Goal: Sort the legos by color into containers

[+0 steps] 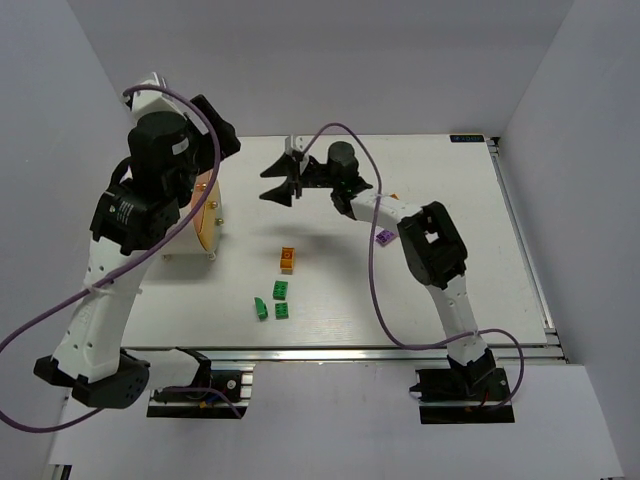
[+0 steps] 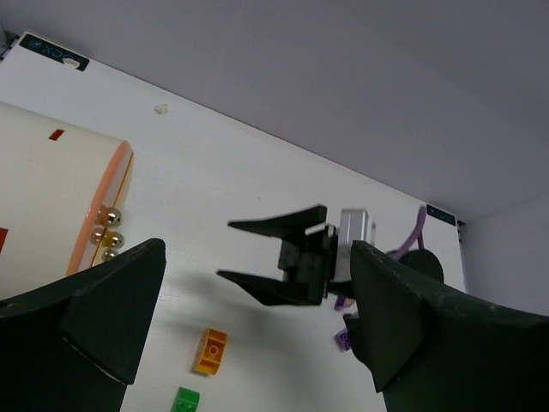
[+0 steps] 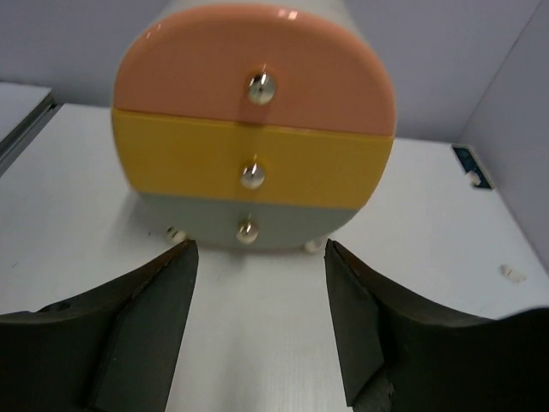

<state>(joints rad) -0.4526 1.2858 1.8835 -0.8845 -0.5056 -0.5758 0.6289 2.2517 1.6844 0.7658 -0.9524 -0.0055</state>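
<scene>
The cream-white drum (image 1: 207, 222) lies on its side at the left of the table. In the right wrist view its round face (image 3: 255, 129) has three drawers, orange, yellow and grey-green, each with a brass knob. My right gripper (image 1: 278, 182) is open and empty, level with the face and a short way off it (image 3: 260, 257). My left gripper (image 1: 220, 135) is open and empty, raised above the drum (image 2: 257, 309). An orange brick (image 1: 288, 259), three green bricks (image 1: 281, 290) and a purple brick (image 1: 384, 238) lie on the table.
The right arm's purple cable (image 1: 375, 270) loops over the table's middle. Grey walls close in the left, back and right sides. A metal rail (image 1: 350, 352) runs along the near edge.
</scene>
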